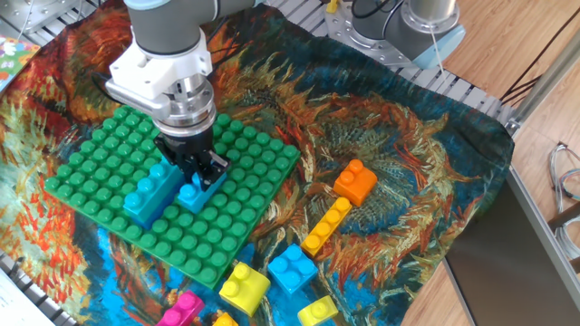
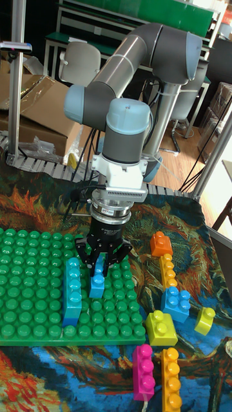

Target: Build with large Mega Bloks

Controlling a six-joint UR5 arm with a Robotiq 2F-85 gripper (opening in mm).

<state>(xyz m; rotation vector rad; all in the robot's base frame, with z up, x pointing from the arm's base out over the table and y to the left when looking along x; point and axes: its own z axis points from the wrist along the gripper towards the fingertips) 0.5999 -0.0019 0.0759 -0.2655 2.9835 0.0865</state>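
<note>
The claw (image 2: 98,262) grips a small blue brick (image 2: 97,283), seemingly pressing it onto the green plate (image 1: 237,210) just beside the long blue brick (image 1: 150,193). Orange brick (image 1: 354,182), yellow bricks (image 1: 243,285), others wait off the plate.

The green studded plate (image 1: 237,159) is smooth moulded plastic with a slight sheen, and so are the bricks: the long light blue brick (image 1: 149,193), the orange brick (image 1: 354,182), the square yellow brick (image 1: 243,285) and the pink brick (image 2: 143,371). Under them lies a printed cloth (image 1: 399,136), matt and softly creased. The hand (image 1: 193,172) looks like matt black plastic below a bright metal ring. The table (image 1: 544,118) edge shows grey metal slats.
</note>
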